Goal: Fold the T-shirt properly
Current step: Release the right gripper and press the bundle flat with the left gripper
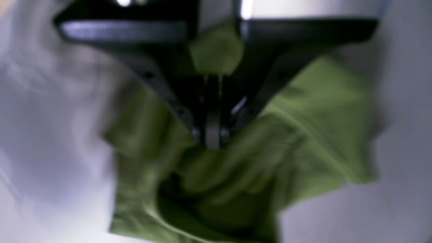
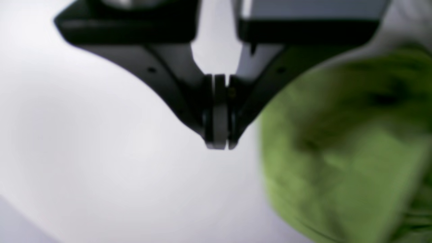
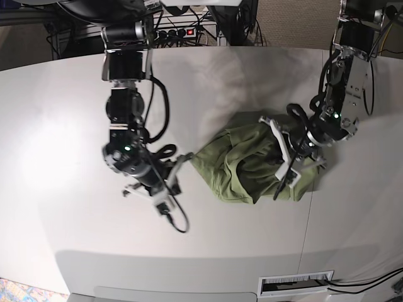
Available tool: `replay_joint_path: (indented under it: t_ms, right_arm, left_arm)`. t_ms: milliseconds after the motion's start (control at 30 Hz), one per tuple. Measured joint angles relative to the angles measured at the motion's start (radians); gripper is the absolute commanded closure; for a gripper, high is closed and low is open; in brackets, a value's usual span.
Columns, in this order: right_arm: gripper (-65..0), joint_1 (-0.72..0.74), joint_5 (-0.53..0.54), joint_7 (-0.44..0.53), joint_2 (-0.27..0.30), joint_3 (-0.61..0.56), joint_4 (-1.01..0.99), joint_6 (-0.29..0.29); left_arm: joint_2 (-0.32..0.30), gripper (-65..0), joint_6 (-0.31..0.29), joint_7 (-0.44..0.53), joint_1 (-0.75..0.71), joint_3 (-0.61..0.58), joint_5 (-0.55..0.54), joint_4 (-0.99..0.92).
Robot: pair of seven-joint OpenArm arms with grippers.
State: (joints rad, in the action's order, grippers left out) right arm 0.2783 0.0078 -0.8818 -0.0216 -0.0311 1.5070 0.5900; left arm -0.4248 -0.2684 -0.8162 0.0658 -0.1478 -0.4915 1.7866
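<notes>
Between the two sets of fingers, on the white counter, lay the one T-shirt, a crumpled olive heap with no flat panel or clean edge showing. The left gripper sat over the side of the heap farthest from the other arm, its fingers drawn together, and the left wrist view showed green cloth lying well below their tips, so they were shut on nothing above the shirt. The right gripper hung just beside the opposite edge of the heap, fingers pressed together on nothing, with bare counter beneath them and the cloth off to one side.

Judged from this, the fold proper had not begun; the step in hand looked like lifting and spreading the garment. The next move would call for the left fingers to part, take a fold and raise or drag it so the cloth opened out, and for the right fingers to part and take a hem or shoulder, so the two could pull the shirt flat.

Counted: one T-shirt, two arms, two grippers, one counter. A cluster of cables lay beyond the counter's far edge.
</notes>
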Motion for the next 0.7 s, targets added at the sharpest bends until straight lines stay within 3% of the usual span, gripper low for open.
replay_joint_path:
  t_ms: [133,267,567,700]
  right_arm:
    - [0.0,-0.043,0.069,-0.082,0.033,0.074,0.034,-0.002]
    - [0.0,-0.092,0.129,-0.149,0.035,0.149,0.112,0.001]
    - [0.0,-0.254,0.193,-0.170,0.114,0.175,0.242,0.002]
    - [0.0,-0.307,0.228,-0.177,0.143,0.174,0.291,0.003]
  left_arm:
    - [0.039,0.0,-0.020,0.088,-0.035,0.000,0.005,-0.003]
    - [0.082,0.0,-0.019,0.190,-0.039,0.001,0.092,-0.090]
    - [0.118,0.0,-0.054,0.436,-0.028,0.003,0.277,-0.348]
    - [0.122,0.0,-0.001,0.486,0.024,0.002,0.336,-0.430]
